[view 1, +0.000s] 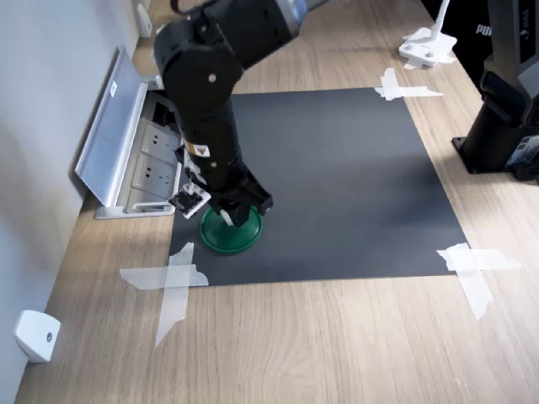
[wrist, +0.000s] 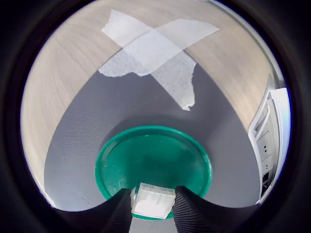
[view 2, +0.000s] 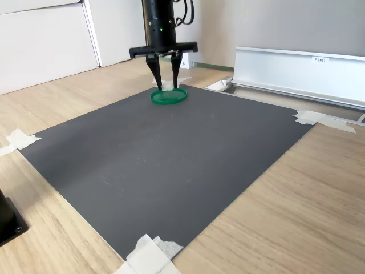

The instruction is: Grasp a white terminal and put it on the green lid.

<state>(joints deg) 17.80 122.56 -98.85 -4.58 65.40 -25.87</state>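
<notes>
You've got a black mat point(view 1: 337, 181) on the wooden tabletop point(view 1: 320, 345), taped at its corners with white tape crosses point(view 1: 173, 282); the far one sits at point(view 1: 402, 86), the near-right one at point(view 1: 473, 269). In the first exterior view, an open aluminium socket box point(view 1: 126, 139) sits just off the mat's left edge, lid tilted up against the wall. A white wedge-shaped bracket point(view 1: 35, 334) lies at that view's lower left. A black stand base point(view 1: 497, 126) is at its right, with a white bracket point(view 1: 428, 46) beyond.
</notes>
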